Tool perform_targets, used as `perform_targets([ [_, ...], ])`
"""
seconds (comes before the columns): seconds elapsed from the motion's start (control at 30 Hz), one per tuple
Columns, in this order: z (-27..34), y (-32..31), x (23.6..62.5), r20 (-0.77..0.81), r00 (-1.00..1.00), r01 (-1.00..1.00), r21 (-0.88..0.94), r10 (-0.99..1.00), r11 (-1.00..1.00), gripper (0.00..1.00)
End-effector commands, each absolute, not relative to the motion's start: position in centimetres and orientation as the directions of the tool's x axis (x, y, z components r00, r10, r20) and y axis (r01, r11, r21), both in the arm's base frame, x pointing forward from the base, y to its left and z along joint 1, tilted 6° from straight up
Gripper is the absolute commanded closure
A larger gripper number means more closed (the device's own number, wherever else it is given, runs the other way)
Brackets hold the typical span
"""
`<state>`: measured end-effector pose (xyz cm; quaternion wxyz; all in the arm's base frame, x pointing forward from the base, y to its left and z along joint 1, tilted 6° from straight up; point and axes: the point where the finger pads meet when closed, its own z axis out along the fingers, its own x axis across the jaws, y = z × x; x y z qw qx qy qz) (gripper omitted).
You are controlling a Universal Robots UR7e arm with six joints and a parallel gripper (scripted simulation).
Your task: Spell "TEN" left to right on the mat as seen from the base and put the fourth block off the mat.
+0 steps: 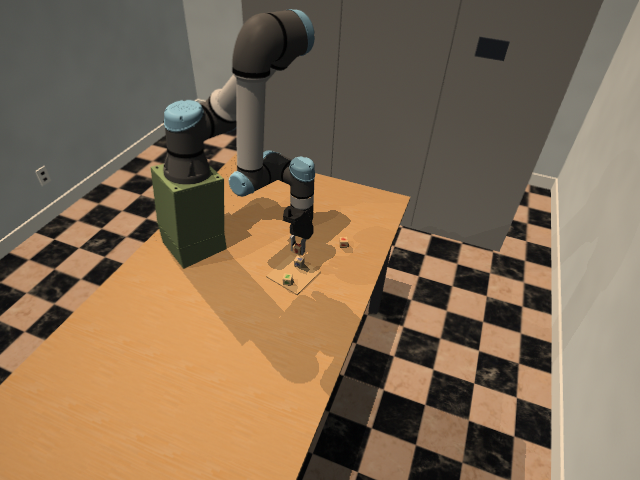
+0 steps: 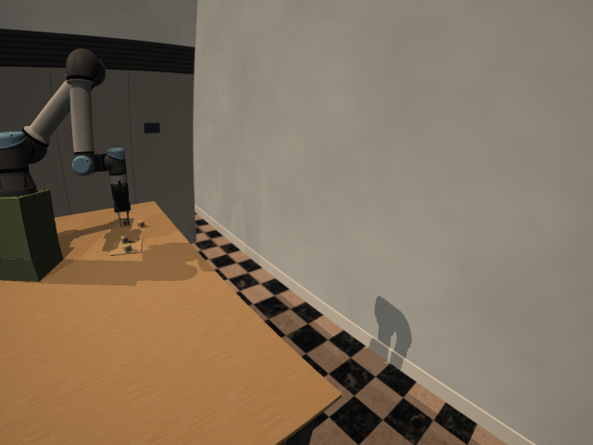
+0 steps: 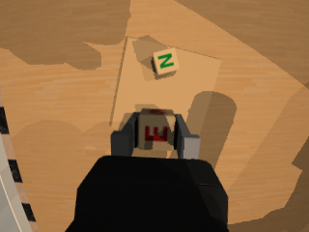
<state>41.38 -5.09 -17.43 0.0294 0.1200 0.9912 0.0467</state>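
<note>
My gripper [image 1: 298, 250] [image 2: 124, 222] [image 3: 156, 124] is shut on the E block [image 3: 155, 132], whose red E faces up between the fingers. It holds the block in the air above the mat's far part. The mat [image 1: 305, 282] [image 2: 136, 248] [image 3: 193, 79] lies flat. The N block [image 1: 287, 279] [image 2: 127, 248] [image 3: 165, 61] sits on it, green N up. A block with a blue mark [image 1: 299, 262] [image 2: 124, 238] stands on the mat beyond the N block; its top letter is unreadable, and it is hidden in the wrist view. A block with a red mark [image 1: 343, 241] [image 2: 140, 223] lies off the mat.
The wooden table [image 1: 155, 361] [image 2: 144, 345] carries the mat and blocks. Its long edge runs past the red-marked block's side. The green pedestal [image 1: 199, 222] [image 2: 40, 235] bears the arm. Arm shadows cross the table and part of the mat.
</note>
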Motion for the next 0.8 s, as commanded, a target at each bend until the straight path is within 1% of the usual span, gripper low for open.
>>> perform_targets([
  [0.0,-17.39,-6.25,40.41,-0.053,-0.976,0.207,0.099,0.213,0.973,0.43],
  [0.77,-17.71,-6.47,40.2,-0.053,-0.977,0.202,0.099,0.208,0.974,0.43],
])
